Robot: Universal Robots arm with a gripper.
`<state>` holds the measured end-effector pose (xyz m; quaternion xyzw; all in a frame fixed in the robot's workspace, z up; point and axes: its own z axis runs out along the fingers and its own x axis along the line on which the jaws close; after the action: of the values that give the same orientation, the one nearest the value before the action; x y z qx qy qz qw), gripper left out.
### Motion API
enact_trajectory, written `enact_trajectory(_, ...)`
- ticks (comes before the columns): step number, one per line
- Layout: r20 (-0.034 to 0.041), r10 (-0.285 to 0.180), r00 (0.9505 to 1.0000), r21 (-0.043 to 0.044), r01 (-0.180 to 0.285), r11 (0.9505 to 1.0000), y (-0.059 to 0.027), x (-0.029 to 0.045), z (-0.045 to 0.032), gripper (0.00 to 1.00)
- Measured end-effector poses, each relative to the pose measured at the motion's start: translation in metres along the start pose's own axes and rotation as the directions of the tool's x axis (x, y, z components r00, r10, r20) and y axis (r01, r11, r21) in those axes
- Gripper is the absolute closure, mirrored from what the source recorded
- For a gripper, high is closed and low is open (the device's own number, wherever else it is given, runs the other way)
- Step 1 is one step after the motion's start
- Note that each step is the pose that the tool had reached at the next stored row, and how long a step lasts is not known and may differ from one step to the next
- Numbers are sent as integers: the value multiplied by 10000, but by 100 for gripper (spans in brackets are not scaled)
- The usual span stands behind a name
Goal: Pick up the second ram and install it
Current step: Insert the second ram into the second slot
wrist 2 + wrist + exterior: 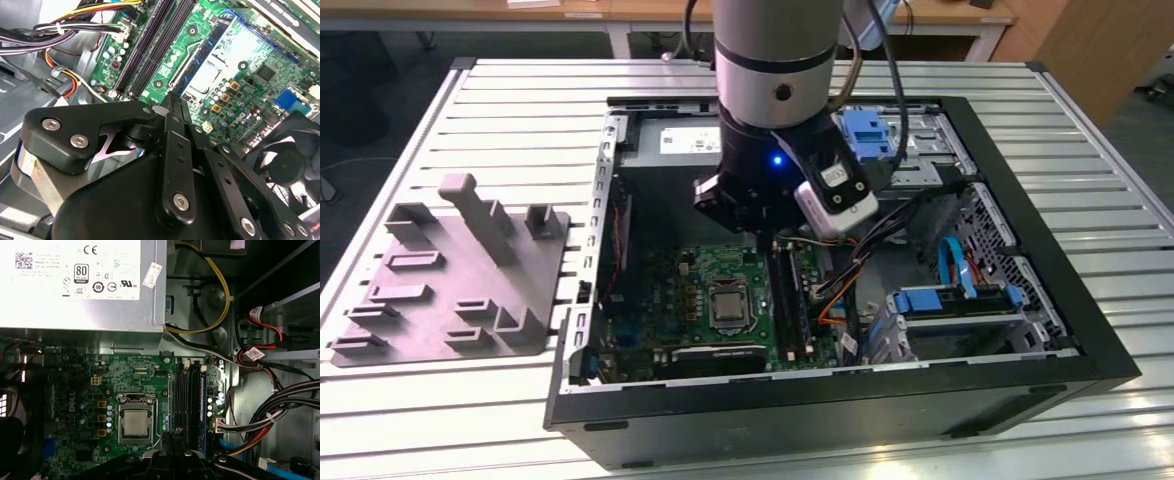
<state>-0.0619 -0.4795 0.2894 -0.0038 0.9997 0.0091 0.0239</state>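
On the slatted table (520,110), the claw (174,100) hangs inside an open case (827,415).

A ribbed pale metal counter (494,100) stands in front; behind it runs a wooden desk (640,14), above what may be dark floor (374,70).

The slatted metal table (507,100) carries two items. An open computer case (854,410) lies on its side at centre. A grey plastic fixture (454,280) rests beside it, toward the exterior view's left.
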Motion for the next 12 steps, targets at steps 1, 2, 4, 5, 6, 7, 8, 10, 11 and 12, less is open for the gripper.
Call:
enact_trajectory(1,-1,-11,10000,0,11,10000,0,-2,17,89)
enact_trajectory(2,0,-21,10000,-2,21,10000,-1,-8,37,89)
enact_trajectory(4,-1,-34,10000,-2,34,10000,-2,-31,69,89)
enact_trajectory(5,-1,-39,10000,-2,39,10000,-2,-45,84,89)
enact_trajectory(6,-1,-42,10000,-3,42,10000,-2,-56,98,89)
enact_trajectory(7,-1,-45,10000,-2,45,10000,-2,-69,111,89)
enact_trajectory(8,-2,-46,10000,-2,46,10000,-3,-83,124,89)
enact_trajectory(10,-1,-46,10000,-2,46,10000,-4,-106,151,89)
enact_trajectory(11,-1,-46,10000,-2,46,10000,-4,-117,166,89)
enact_trajectory(12,-1,-46,10000,-2,46,10000,-4,-129,182,89)
